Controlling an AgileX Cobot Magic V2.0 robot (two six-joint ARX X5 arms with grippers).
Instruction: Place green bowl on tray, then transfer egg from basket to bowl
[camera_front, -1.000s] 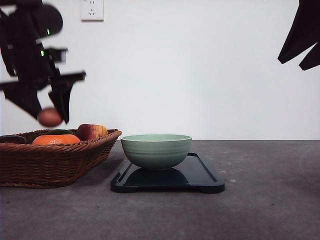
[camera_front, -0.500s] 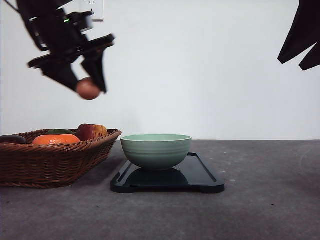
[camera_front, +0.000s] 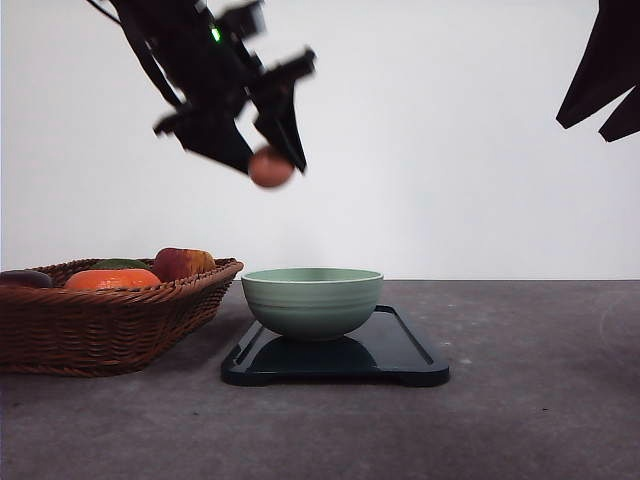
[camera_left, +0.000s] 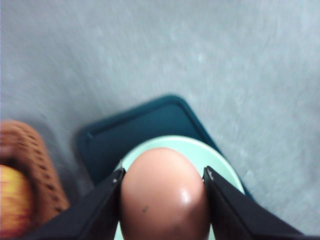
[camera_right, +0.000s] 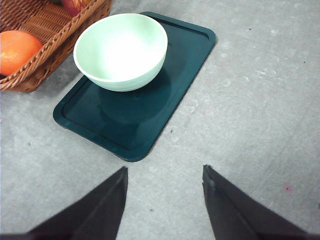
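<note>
The pale green bowl (camera_front: 312, 300) stands on the black tray (camera_front: 400, 352) at the table's middle; it also appears in the right wrist view, bowl (camera_right: 121, 50) on tray (camera_right: 150, 115). My left gripper (camera_front: 270, 160) hangs well above the bowl's left rim, shut on a brown egg (camera_front: 270, 167). In the left wrist view the egg (camera_left: 164, 195) sits between both fingers (camera_left: 95, 210), with the bowl's rim (camera_left: 220, 162) and tray (camera_left: 135, 130) below. My right gripper (camera_right: 165, 175) is raised at the upper right (camera_front: 600, 75), open and empty.
The wicker basket (camera_front: 110, 320) stands left of the tray, holding an orange (camera_front: 112, 279) and a red apple (camera_front: 182, 263). A wall socket is hidden behind the left arm. Bare grey table stretches right of the tray.
My left gripper has carried the egg up out of the basket and rightward, now over the bowl's left side. The right arm, bowl and tray have not moved.
</note>
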